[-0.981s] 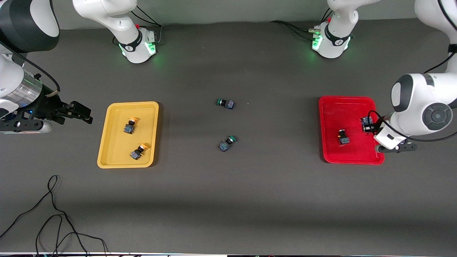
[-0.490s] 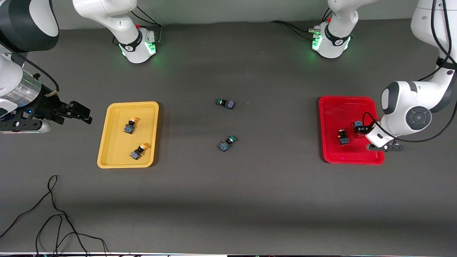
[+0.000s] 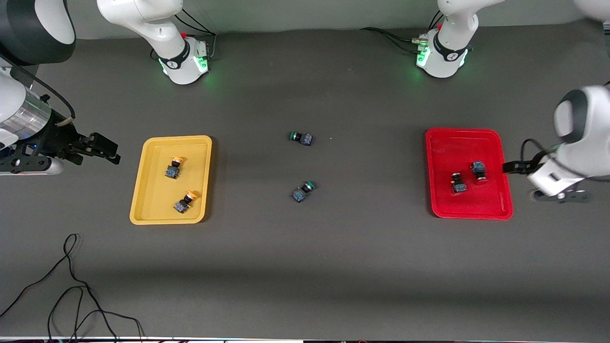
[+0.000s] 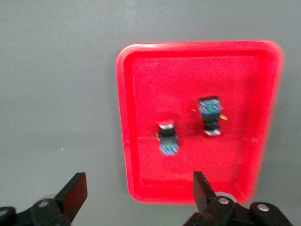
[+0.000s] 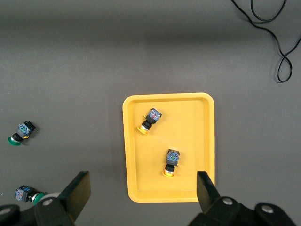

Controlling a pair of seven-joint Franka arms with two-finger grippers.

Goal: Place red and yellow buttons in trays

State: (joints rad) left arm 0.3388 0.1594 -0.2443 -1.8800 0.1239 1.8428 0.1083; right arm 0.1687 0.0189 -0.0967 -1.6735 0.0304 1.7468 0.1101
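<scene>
The yellow tray [image 3: 151,190] holds two yellow-capped buttons [image 3: 173,167] [image 3: 185,202]. The red tray [image 3: 448,152] holds two red-capped buttons [image 3: 459,183] [image 3: 479,171], lying side by side. My left gripper [image 3: 519,180] is open and empty, up in the air beside the red tray at the left arm's end. Its wrist view [image 4: 139,186] shows the red tray [image 4: 123,117] and both red buttons [image 4: 168,141] [image 4: 210,115]. My right gripper [image 3: 112,151] is open and empty, waiting beside the yellow tray. Its wrist view [image 5: 143,186] shows the yellow tray [image 5: 207,141] with both yellow buttons [image 5: 149,120] [image 5: 172,162].
Two green-capped buttons [image 3: 301,138] [image 3: 303,191] lie on the dark table between the trays; they also show in the right wrist view [image 5: 21,133] [image 5: 28,194]. A black cable [image 3: 71,286] coils near the front edge at the right arm's end.
My left gripper set the second red button down in the red tray, let go, and drew back toward the left arm's end. The right gripper has barely moved.
</scene>
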